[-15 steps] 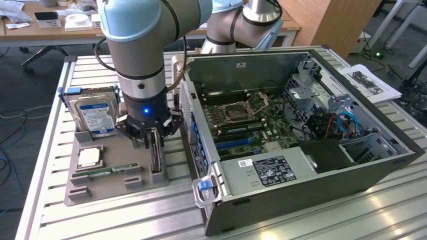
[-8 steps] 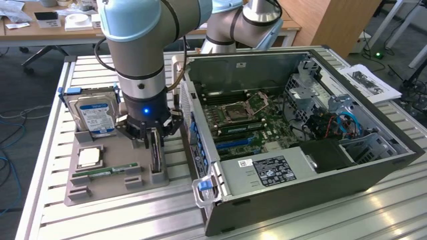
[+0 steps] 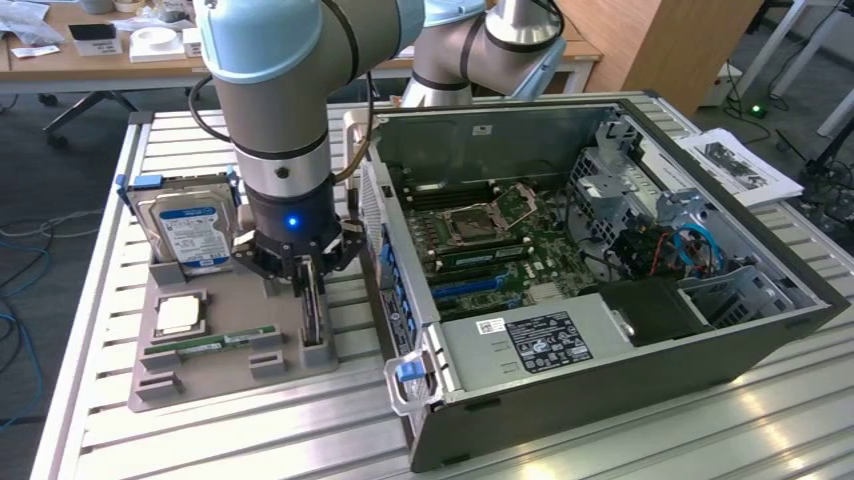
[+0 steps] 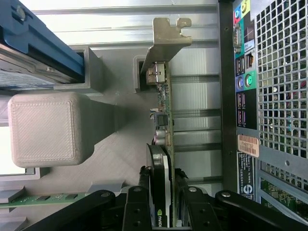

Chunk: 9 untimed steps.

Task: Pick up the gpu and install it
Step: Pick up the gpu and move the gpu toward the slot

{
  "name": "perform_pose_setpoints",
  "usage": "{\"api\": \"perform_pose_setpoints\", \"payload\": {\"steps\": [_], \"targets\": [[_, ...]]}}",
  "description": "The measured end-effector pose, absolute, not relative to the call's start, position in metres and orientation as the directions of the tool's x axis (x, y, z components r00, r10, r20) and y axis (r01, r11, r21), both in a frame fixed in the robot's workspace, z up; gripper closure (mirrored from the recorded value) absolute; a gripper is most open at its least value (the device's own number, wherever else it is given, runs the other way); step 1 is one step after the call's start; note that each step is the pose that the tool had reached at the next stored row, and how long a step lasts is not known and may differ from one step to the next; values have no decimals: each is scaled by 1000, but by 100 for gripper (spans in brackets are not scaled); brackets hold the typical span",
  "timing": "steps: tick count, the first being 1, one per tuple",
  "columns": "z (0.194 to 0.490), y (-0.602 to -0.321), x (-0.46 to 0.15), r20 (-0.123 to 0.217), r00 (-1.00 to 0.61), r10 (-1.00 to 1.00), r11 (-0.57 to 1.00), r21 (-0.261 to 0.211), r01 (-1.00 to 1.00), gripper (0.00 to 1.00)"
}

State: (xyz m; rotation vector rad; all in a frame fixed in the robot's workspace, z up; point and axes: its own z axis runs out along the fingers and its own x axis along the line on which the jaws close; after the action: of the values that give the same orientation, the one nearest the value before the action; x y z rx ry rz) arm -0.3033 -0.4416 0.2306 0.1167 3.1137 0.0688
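The gpu (image 3: 314, 318) stands on edge in a slot of the grey holder (image 3: 220, 388), just beside the open computer case (image 3: 747, 330). My gripper (image 3: 310, 280) reaches straight down over it. In the wrist view the gpu (image 4: 163, 110) is a thin board with a silver end bracket (image 4: 166, 41) and a fan shroud. The gripper (image 4: 161, 179) has one black finger (image 4: 144, 185) on each face of the card, pressed against it. The card still sits in its slot.
On the same holder are a hard drive with a blue-white label (image 3: 194, 225), a CPU (image 3: 180, 315) and a green RAM stick (image 3: 214, 343). The case's motherboard (image 3: 494, 250) lies exposed. The case's rear panel (image 4: 269, 96) runs close alongside the card.
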Motion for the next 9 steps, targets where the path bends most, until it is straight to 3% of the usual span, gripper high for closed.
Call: {"api": "perform_pose_setpoints", "payload": {"steps": [9], "targets": [[231,-442,-304,-24,-997,75,996,45,74,68]]}}
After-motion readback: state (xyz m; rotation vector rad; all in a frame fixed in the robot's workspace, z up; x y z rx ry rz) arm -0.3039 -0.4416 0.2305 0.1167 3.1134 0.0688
